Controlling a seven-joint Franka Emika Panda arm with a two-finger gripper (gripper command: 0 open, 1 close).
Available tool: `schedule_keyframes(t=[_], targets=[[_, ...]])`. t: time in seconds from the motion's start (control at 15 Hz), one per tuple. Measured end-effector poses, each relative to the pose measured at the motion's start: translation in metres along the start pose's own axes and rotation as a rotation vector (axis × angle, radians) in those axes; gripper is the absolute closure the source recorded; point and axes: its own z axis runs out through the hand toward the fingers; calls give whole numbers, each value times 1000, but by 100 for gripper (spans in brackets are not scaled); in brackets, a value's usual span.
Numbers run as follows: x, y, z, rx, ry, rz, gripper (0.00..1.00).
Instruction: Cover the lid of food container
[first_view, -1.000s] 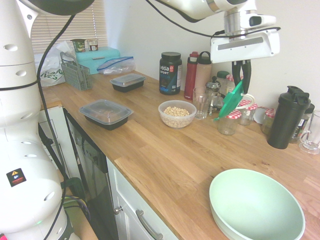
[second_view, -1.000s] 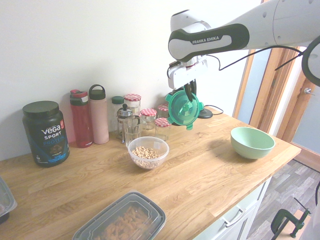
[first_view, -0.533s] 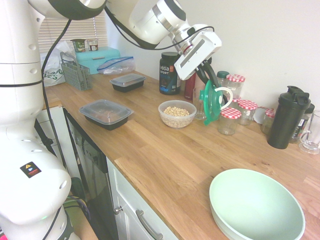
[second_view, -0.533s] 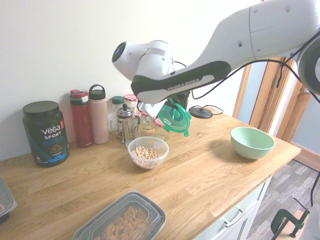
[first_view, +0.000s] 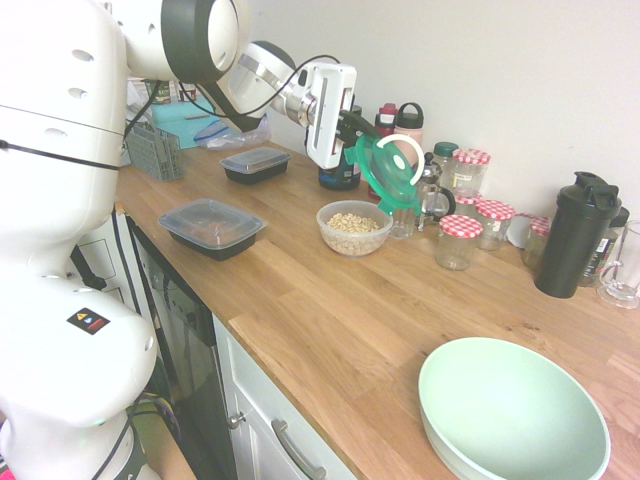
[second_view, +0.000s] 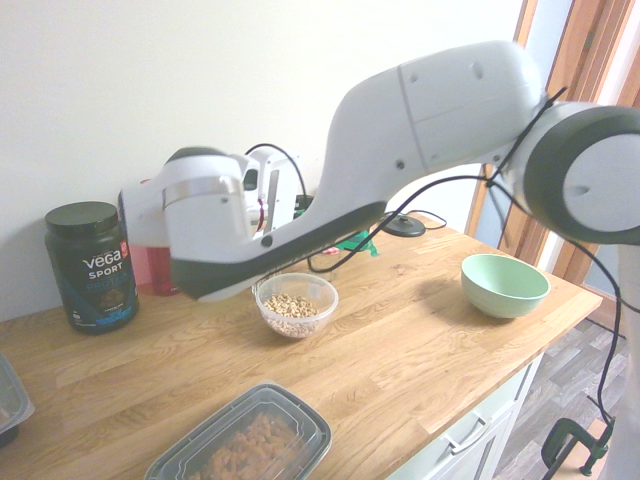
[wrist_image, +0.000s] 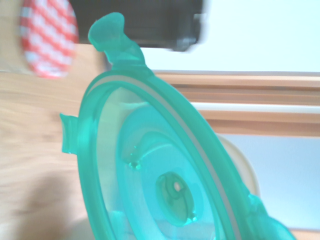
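Pincer (first_view: 358, 135) pointing level, clenched on the lid (first_view: 390, 172), which I see held on edge in the air with its white ring facing outward. From my first exterior view the lid hangs just above and beside the food container (first_view: 354, 227), a clear bowl of pale bits on the wooden surface (first_view: 330, 310). Red-checked jars (first_view: 459, 241) stand to the right of it. My second exterior view has the arm hiding nearly all of the lid. In the wrist view the lid (wrist_image: 160, 170) fills most of the picture.
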Motion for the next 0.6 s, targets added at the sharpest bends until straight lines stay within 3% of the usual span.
schedule_keyframes(t=[0.13,0.4,0.6], targets=[[-9,-15,-12,-79,55,33,100],[-16,-34,-30,-47,-22,61,100],[-20,-39,-34,-36,-23,78,100]])
